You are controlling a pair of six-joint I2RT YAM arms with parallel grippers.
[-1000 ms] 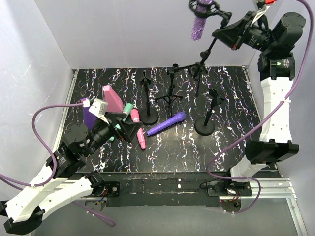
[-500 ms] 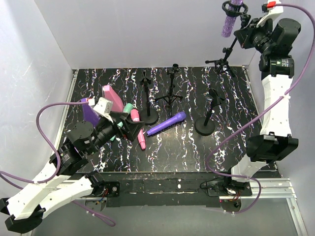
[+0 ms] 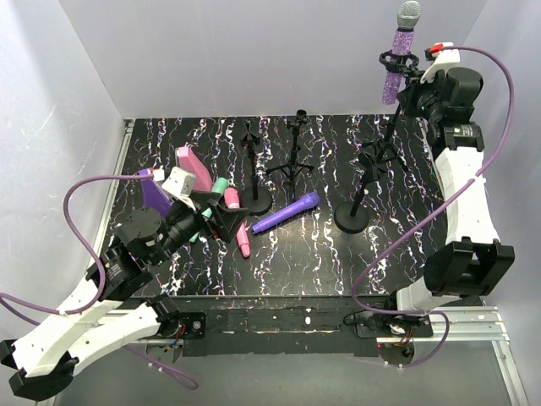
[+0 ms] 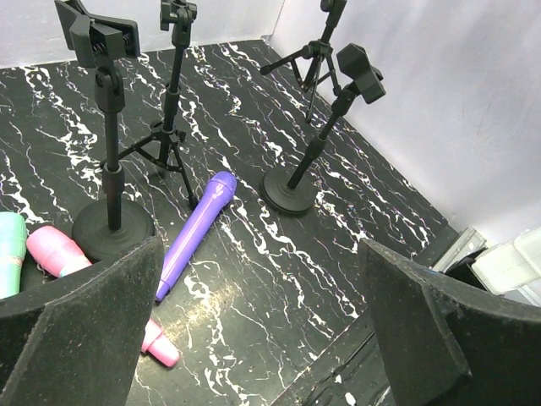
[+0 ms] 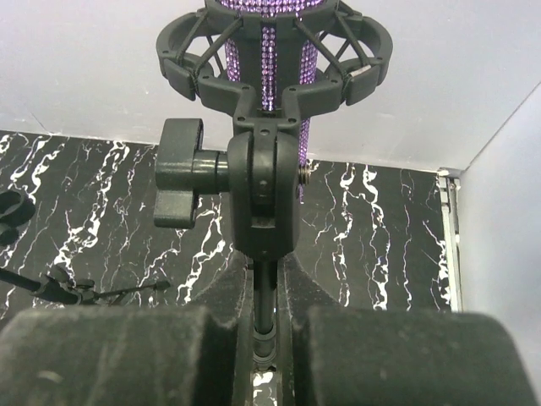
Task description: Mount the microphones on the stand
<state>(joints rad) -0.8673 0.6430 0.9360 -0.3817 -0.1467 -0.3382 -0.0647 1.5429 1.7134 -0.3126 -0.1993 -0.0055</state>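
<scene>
Left gripper [image 3: 218, 222] hangs open over the mint microphone [image 3: 219, 187] and pink microphone [image 3: 243, 239] at the desk's [image 3: 406, 169] left; the plain purple microphone [image 3: 286, 212] lies flat mid-desk; far right, the right gripper [image 5: 266, 334] is clamped on a stand's [image 5: 264, 194] stem, the glittery microphone [image 3: 396, 63] upright in its clip.

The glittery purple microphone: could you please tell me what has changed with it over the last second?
The right gripper, jaws shut on the stand, carried it rightward and lower in the top view, so the silver head of the glittery purple microphone came into frame. The left gripper shifted slightly forward, jaws open. The plain purple microphone stayed put.
</scene>
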